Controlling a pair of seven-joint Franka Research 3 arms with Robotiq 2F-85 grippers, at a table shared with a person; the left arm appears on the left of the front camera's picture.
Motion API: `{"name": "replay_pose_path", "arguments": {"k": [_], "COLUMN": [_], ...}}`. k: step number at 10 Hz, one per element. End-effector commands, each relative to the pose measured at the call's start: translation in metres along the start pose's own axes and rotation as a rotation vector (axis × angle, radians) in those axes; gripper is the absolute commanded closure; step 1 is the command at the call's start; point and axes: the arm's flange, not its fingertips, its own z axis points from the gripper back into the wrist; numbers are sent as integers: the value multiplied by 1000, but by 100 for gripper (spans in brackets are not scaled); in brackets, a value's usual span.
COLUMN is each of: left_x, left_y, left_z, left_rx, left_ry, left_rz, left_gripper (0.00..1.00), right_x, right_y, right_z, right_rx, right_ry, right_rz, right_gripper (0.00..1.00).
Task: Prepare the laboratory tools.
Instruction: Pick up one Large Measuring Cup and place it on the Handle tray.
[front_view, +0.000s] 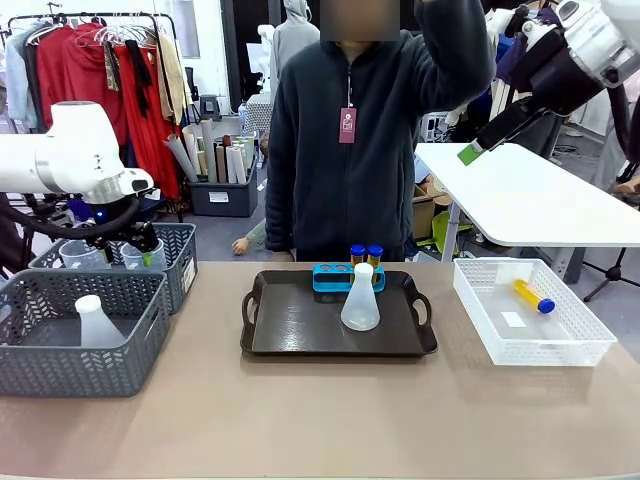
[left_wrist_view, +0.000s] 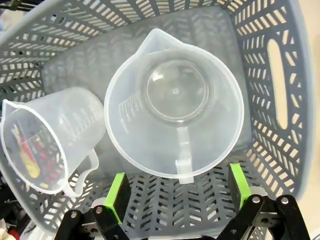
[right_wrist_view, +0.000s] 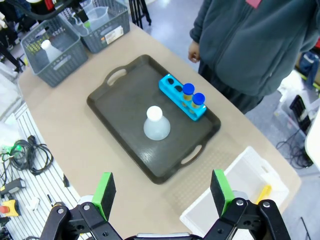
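Note:
My left gripper (left_wrist_view: 179, 192) hangs open over the back grey basket (left_wrist_view: 280, 75), its green pads either side of the handle of an upright clear beaker (left_wrist_view: 175, 100). A second beaker (left_wrist_view: 50, 140) stands beside it. In the front view this gripper (front_view: 135, 250) sits low in that basket. A white conical flask (front_view: 361, 298) stands on the black tray (front_view: 300, 335), in front of a blue rack (front_view: 345, 278) holding two blue-capped tubes (front_view: 366, 254). Another tube (front_view: 533, 296) lies in the white basket (front_view: 560, 345). My right gripper (right_wrist_view: 162, 192) is open, raised high above the table (front_view: 472, 150).
A front grey basket (front_view: 60, 360) at the left holds another white flask (front_view: 97, 322). A person in a dark fleece (front_view: 370, 140) stands at the far edge behind the tray. Bare tabletop (front_view: 330, 420) lies in front of the tray.

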Motion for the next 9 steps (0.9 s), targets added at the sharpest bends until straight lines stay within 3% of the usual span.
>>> {"name": "replay_pose_path", "arguments": {"k": [1,3,8,9], "left_x": [4,3,0,0], "left_y": [4,6,3,2], "left_z": [-5,-15,-16,-16], "left_rx": [-51,-61,-56,-58], "left_ry": [18,12,6,7], "left_rz": [-11,-25,-35,-35], "left_gripper": [0,0,96,100], "right_x": [-1,-1,-1,-1], "right_y": [0,0,0,0], "right_z": [0,0,0,0], "right_rx": [1,1,1,1], "right_ry": [-2,-2,-2,-2], "right_rz": [0,0,0,0], "right_gripper": [0,0,0,0]}}
